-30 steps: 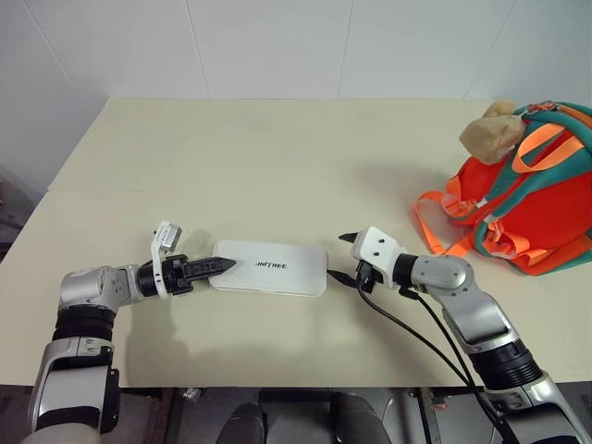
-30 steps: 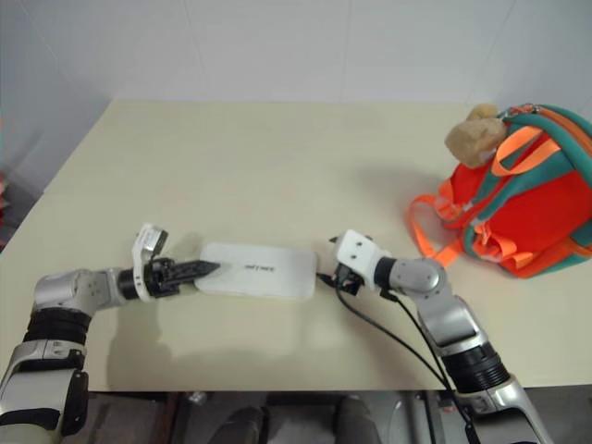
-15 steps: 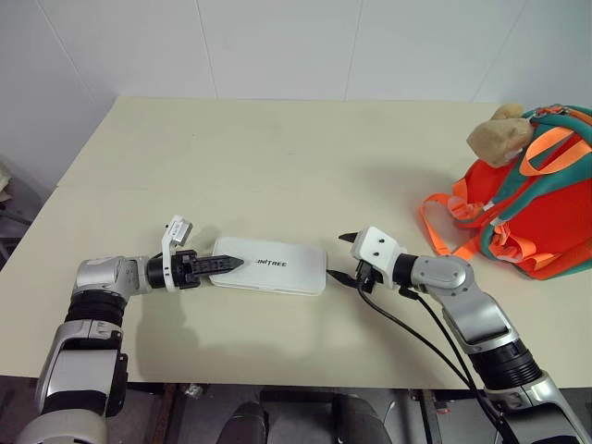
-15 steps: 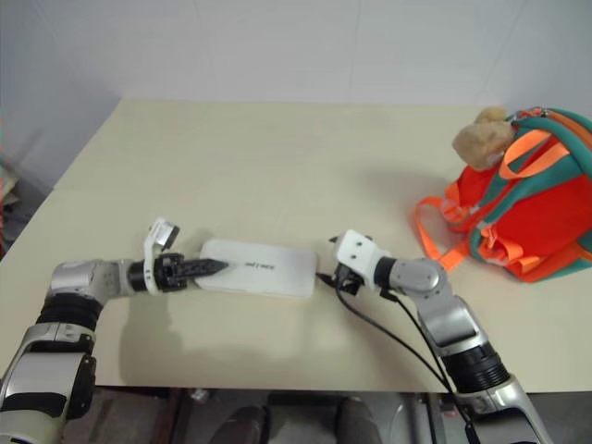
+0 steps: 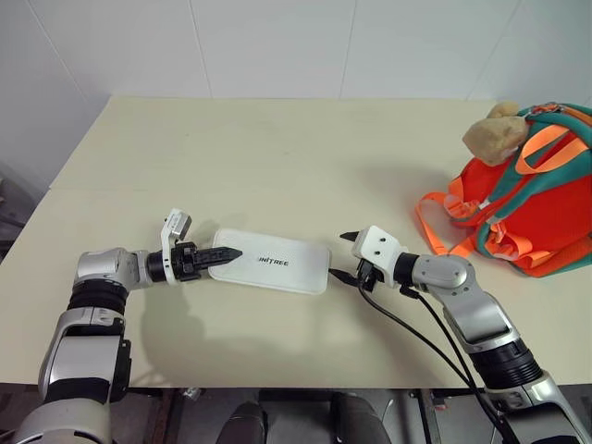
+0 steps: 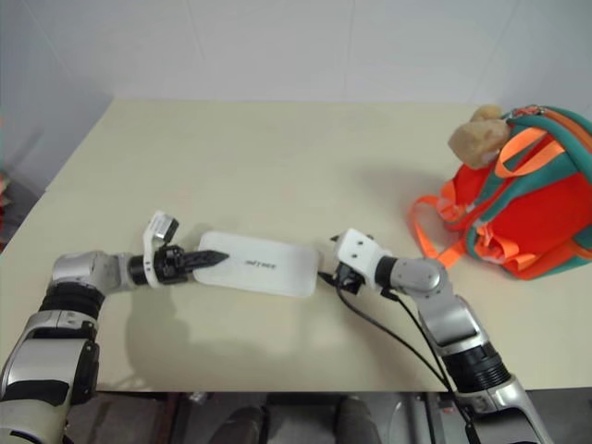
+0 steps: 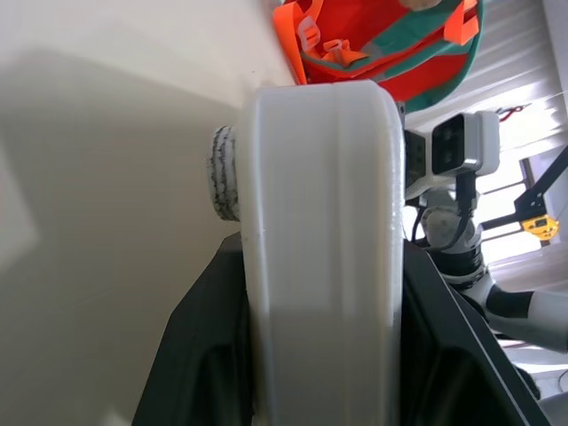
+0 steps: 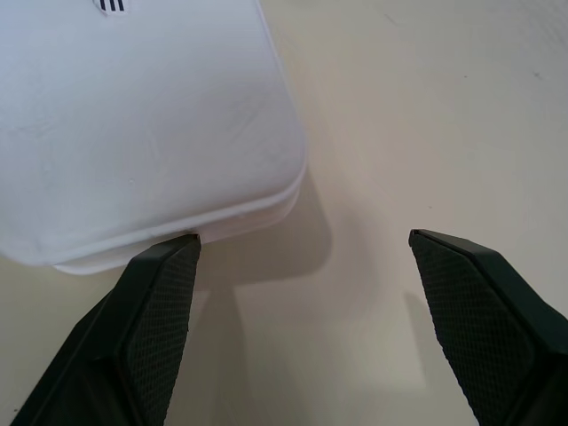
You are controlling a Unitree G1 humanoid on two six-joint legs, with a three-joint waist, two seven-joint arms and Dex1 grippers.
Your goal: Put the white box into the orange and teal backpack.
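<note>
While the left pincer (image 5: 229, 254) pinches one end of the white box (image 5: 273, 263) lying on the surface (image 5: 277, 157), seemingly firmly, the spread right pincer (image 5: 344, 256) should leave the other end and go to the backpack (image 5: 527, 208).

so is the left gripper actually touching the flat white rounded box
Touching. In the left wrist view the left gripper's two black fingers press against both faces of the flat white box, clamping its end between them with no gap.
</note>
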